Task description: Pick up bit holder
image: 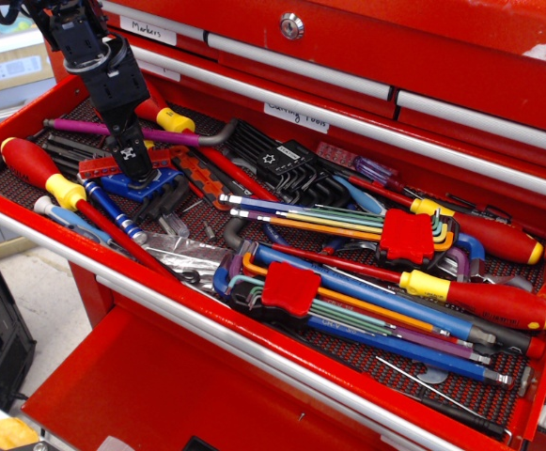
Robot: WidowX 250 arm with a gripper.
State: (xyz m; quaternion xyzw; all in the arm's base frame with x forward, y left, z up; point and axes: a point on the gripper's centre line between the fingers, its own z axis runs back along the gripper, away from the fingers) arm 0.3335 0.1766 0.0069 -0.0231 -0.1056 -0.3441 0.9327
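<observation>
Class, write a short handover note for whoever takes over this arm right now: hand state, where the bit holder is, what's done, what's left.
Hand: lowered onto the bit holder near the strip's middle; whether it has closed cannot be told.
Bit holder: in the open drawer, back left, lying over the blue block, beside the red and yellow screwdriver.
Done: hand brought down to the strip.
Left: confirm the grip, lift it out.

The arm [80, 38] is matte black and blocky, built of ribbed segments, with cables looped at about 11 o'clock. Its narrow gripper [137, 169] carries small white markings near the jaws.
</observation>
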